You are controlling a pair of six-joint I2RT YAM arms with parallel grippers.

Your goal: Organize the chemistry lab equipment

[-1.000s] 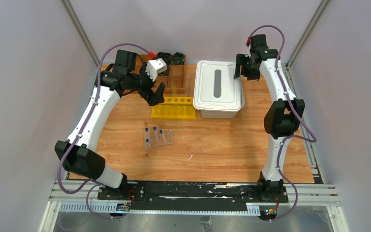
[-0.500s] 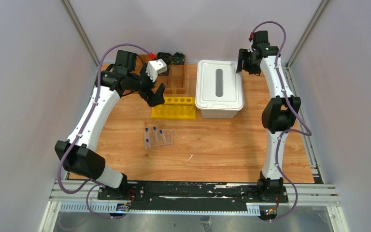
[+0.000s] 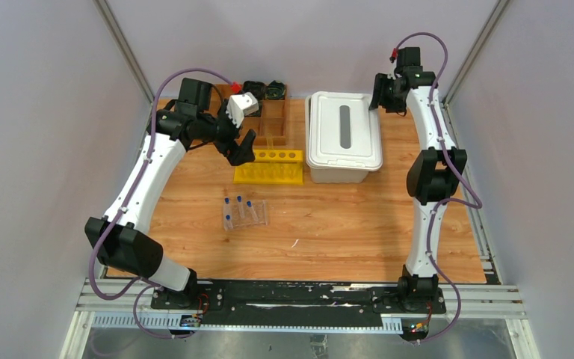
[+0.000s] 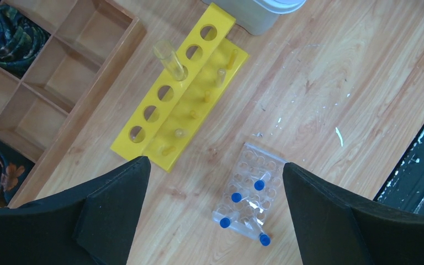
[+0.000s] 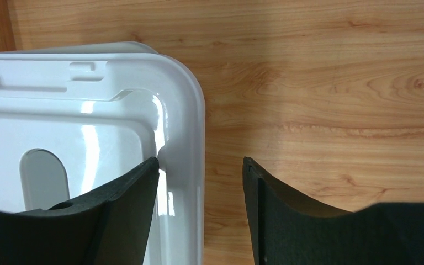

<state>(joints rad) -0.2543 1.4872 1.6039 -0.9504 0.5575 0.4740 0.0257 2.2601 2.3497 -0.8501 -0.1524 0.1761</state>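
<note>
Blue-capped tubes (image 3: pixel 241 203): lodged on clear rack (image 3: pixel 244 215), tabletop (image 3: pixel 344 224), at 7 o'clock of yellow rack (image 3: pixel 269 166). Glass tube (image 4: pixel 168 58): stood in yellow rack. Left hand (image 4: pixel 212 168): spread wide, empty. Right hand (image 5: pixel 200 161): part-open, set astride white bin (image 3: pixel 344 134) rim at 1 o'clock.

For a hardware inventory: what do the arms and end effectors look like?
The left arm and right arm have white shells, black joint housings and looping purple cables. The left end effector and right end effector have matte black fingers.
</note>
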